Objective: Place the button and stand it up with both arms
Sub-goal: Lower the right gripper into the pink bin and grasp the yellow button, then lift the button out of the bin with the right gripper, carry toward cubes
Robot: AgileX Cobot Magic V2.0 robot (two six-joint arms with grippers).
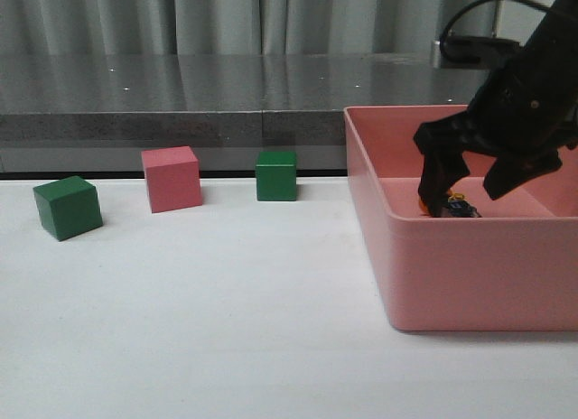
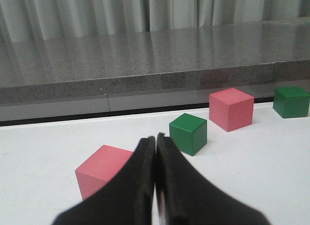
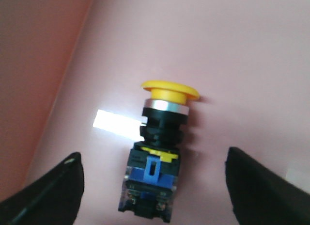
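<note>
One button [image 3: 157, 154] in play, and I've got it lying on its side on the floor of the pink bin [image 1: 470, 274] at the right of the table. Yellow cap, black body, blue base block. From the front cam I only catch a sliver of it over the bin's near wall. Right gripper [image 1: 476, 186] is down inside the bin w/ jaws spread wide, one finger on each side of the button, not touching it afaict. Left gripper [image 2: 156, 186] is fully closed, fingers pressed together, nothing in it. It sits well above the table just behind a pink cube [image 2: 101, 169]. Further out: green cube [image 1: 68, 207], another pink cube [image 1: 171, 178], 2nd green cube [image 1: 275, 175], strung left to right along the far side.
</note>
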